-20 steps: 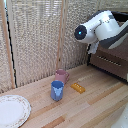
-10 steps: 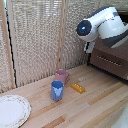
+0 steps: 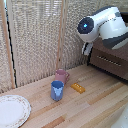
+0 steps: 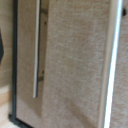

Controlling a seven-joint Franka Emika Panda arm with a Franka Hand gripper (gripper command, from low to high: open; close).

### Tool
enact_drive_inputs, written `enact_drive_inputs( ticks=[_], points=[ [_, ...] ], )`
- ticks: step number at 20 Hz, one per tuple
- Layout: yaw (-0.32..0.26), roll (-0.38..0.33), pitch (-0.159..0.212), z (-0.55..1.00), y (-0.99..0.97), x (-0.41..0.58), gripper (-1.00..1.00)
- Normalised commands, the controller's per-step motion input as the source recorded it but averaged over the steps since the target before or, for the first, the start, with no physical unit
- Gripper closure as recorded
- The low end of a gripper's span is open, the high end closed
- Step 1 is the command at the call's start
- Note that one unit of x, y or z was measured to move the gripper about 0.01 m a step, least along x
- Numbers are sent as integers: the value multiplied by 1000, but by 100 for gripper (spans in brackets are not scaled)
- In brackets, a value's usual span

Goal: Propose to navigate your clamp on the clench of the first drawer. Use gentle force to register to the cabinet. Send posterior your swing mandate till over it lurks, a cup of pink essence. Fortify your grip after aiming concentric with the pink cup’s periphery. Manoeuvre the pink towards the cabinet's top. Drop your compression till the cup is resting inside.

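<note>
In the exterior view the pink cup (image 3: pixel 61 75) stands upright on the wooden table, just behind the blue cup (image 3: pixel 57 90). The dark brown cabinet (image 3: pixel 114 66) is at the exterior view's right, with a drawer front (image 3: pixel 116 63) and its thin silver handle (image 3: pixel 106 59). The bulky white arm (image 3: pixel 107 27) hangs in front of the cabinet and hides most of its top. My gripper (image 3: pixel 86 49) points mostly sideways, tilted a little down, beside the cabinet's near edge, well above and to the right of the cups. It is too small to judge its jaws. The wrist view is blurred: a taupe panel (image 4: pixel 75 60) with a thin pale bar (image 4: pixel 36 50).
A small yellow block (image 3: pixel 77 88) lies on the table to the right of the blue cup. A white plate (image 3: pixel 12 110) sits at the exterior view's front left. A woven screen with wooden posts (image 3: pixel 35 40) closes the back.
The arm has shifted slightly toward the exterior view's right, closer to the cabinet. The cups, block and plate have not moved.
</note>
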Motion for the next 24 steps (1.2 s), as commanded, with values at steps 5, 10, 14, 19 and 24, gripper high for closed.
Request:
enact_drive_inputs(
  ticks=[5, 10, 14, 19, 24],
  points=[
    [-235, 333, 8, 16, 158, 140, -100],
    [-234, 334, 9, 21, 155, 139, -100],
    [-235, 334, 13, 29, 152, 131, -100],
    [-237, 335, 16, 33, 147, 125, -100],
    [-237, 329, 9, 39, 148, 131, -100]
  ],
)
